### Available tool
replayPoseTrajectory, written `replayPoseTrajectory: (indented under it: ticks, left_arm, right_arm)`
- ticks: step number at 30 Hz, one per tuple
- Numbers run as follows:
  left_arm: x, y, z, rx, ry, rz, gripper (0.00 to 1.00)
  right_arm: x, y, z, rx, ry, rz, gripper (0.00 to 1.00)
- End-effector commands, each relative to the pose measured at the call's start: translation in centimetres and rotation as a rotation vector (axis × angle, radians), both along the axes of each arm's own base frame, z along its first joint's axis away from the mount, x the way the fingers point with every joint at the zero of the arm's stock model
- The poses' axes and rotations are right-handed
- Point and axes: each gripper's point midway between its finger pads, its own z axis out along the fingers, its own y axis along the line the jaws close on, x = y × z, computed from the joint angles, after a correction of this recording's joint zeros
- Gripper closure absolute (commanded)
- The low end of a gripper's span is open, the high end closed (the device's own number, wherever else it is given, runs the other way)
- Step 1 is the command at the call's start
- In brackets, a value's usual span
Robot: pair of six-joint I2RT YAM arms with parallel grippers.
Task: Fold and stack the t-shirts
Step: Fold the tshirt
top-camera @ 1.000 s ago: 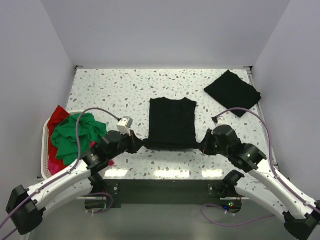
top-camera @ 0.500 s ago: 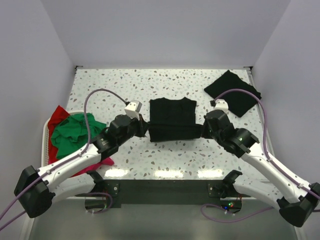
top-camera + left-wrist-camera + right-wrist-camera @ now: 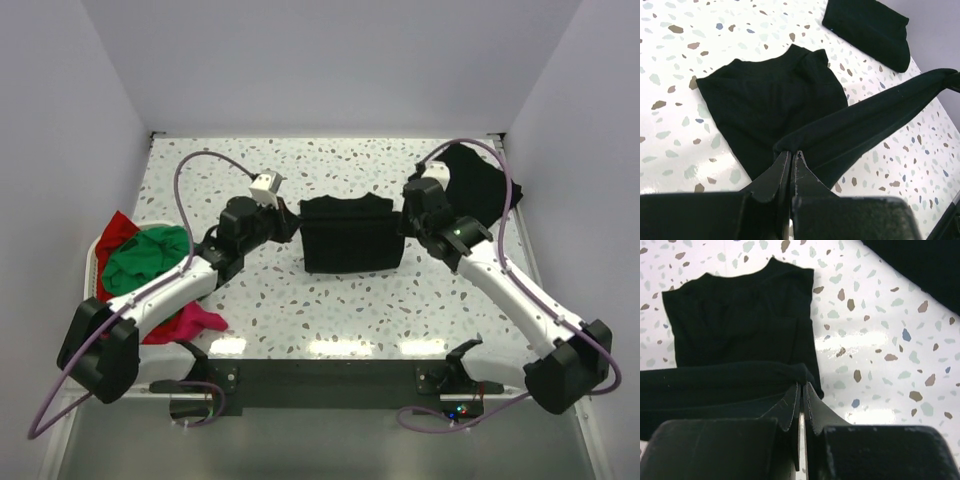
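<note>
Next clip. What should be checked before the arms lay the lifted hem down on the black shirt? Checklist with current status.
1. Left pincer shut on hem of black t-shirt: ok.
2. Right pincer shut on the hem: ok.
3. Hem stretched between both pincers, no sag: ok.
4. Hem level with collar: not ok, short of it.
5. Folded black shirt apart from the fold: ok.

No readable text, label, brand, number or sign on anything in view
</note>
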Motion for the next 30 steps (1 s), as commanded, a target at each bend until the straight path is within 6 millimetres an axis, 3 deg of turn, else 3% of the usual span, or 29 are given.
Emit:
replayPoseTrajectory:
  ticks: [1, 5, 6, 8, 9, 11, 12, 13, 15, 19, 20, 22, 23, 25, 27, 28, 29, 30]
  left_arm:
    - [2.7, -0.1, 1.4, -0.028, -0.061, -0.024, 1.0]
    - [5.0, -0.1, 0.1, -0.026, -0.029, -0.023, 1.0]
    - [5.5, -0.2, -1.1, -0.02, -0.003, -0.025, 1.0]
    - [6.7, -0.1, -1.1, -0.023, -0.002, -0.01, 1.0]
    - [7.2, -0.1, -2.2, -0.016, 0.022, -0.007, 1.0]
    - [8.3, 0.1, -2.1, -0.021, 0.021, 0.008, 1.0]
    - [8.8, 0.2, -3.1, -0.017, 0.04, 0.012, 1.0]
    - [9.5, 0.2, -2.8, -0.021, 0.034, 0.015, 1.0]
    - [10.5, 0.3, -4.0, -0.015, 0.061, 0.018, 1.0]
    - [12.6, 0.7, -5.0, -0.01, 0.084, 0.038, 1.0]
    - [13.2, 1.1, -6.1, -0.003, 0.104, 0.05, 1.0]
    - [14.5, 1.4, -6.0, -0.007, 0.095, 0.062, 1.0]
    - [15.0, 1.6, -7.0, 0.002, 0.112, 0.069, 1.0]
    - [16.3, 1.6, -6.9, 0.005, 0.103, 0.076, 1.0]
    - [17.4, 2.0, -8.0, 0.014, 0.116, 0.087, 1.0]
    - [18.3, 2.2, -7.5, 0.008, 0.104, 0.096, 0.89]
    - [18.8, 2.4, -8.3, 0.018, 0.117, 0.104, 0.77]
    - [19.1, 2.6, -8.2, 0.022, 0.117, 0.114, 0.52]
  right_arm:
    - [3.6, -0.4, 2.5, -0.002, -0.091, -0.021, 1.0]
    - [6.5, -0.6, 2.3, -0.01, -0.084, -0.038, 1.0]
    - [7.3, -0.5, 1.3, -0.022, -0.06, -0.039, 1.0]
    - [8.5, -0.7, 1.4, -0.023, -0.063, -0.047, 1.0]
    - [9.2, -0.7, 0.2, -0.042, -0.035, -0.048, 1.0]
    - [10.4, -0.8, 0.1, -0.04, -0.033, -0.052, 1.0]
    - [10.8, -0.6, -0.3, -0.042, -0.023, -0.044, 1.0]
    - [11.4, -0.8, -1.5, -0.053, 0.005, -0.049, 1.0]
    - [12.5, -0.7, -1.5, -0.049, 0.004, -0.046, 1.0]
    - [14.7, -0.6, -3.9, -0.059, 0.055, -0.042, 1.0]
    - [15.4, -0.6, -3.7, -0.056, 0.051, -0.043, 1.0]
    - [16.5, -0.4, -3.6, -0.052, 0.045, -0.039, 1.0]
    - [16.9, -0.4, -4.8, -0.062, 0.069, -0.038, 1.0]
    - [17.7, -0.4, -5.4, -0.068, 0.079, -0.038, 1.0]
    - [19.0, -0.2, -6.4, -0.075, 0.091, -0.035, 1.0]
    - [20.0, -0.1, -5.8, -0.068, 0.074, -0.034, 1.0]
    - [20.4, 0.4, -6.0, -0.056, 0.085, -0.009, 0.92]
    - [20.9, 0.6, -7.6, -0.063, 0.119, 0.011, 0.79]
